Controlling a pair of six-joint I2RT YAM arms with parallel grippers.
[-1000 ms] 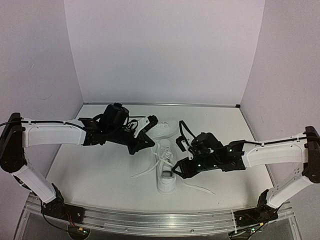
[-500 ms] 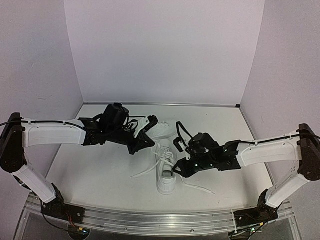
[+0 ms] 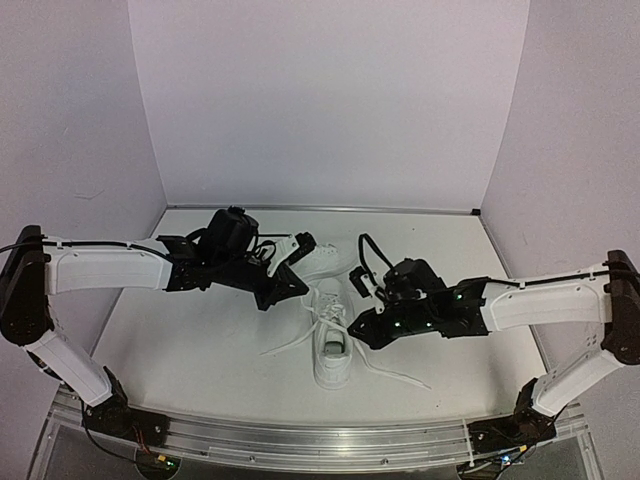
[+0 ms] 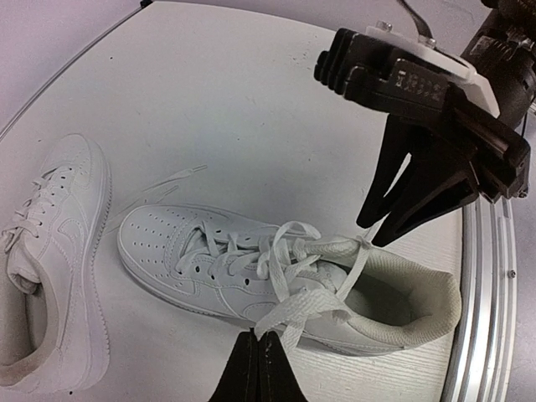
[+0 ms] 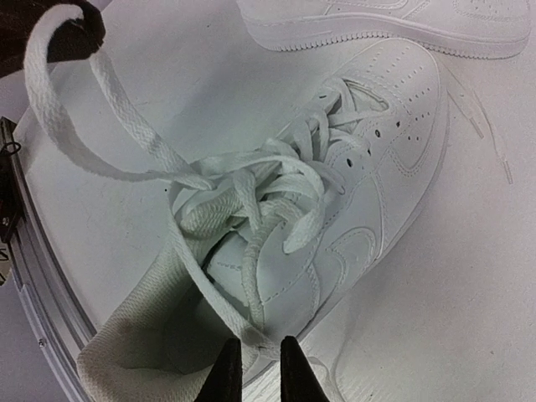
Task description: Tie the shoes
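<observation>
The knot on the near shoe (image 3: 333,352) is mid-tie: its lace (image 4: 306,316) is bunched in a loose tangle over the tongue, and each arm has 1 strand drawn out to its own side. This shoe lies near the middle of the table (image 3: 200,340), toe toward 12 o'clock and heel toward 6. The far shoe (image 3: 322,258) lies just beyond it at 12 o'clock, upright on its sole, its laces loose and no gripper on it. In the top view the left gripper (image 4: 255,343) sits at about 11 o'clock from the near shoe, and the right gripper (image 5: 258,345) at about 2 o'clock. The left fingers (image 4: 243,377) are pressed together with the flat lace coming out from their tips. The right fingers (image 5: 226,373) stand a narrow gap apart, and a thin strand runs down into it, so I judge it pinched. Next, I judge the 2 grippers need to pull apart, toward 9 and 3 o'clock, to cinch the crossing down onto the tongue without letting either strand slip.
</observation>
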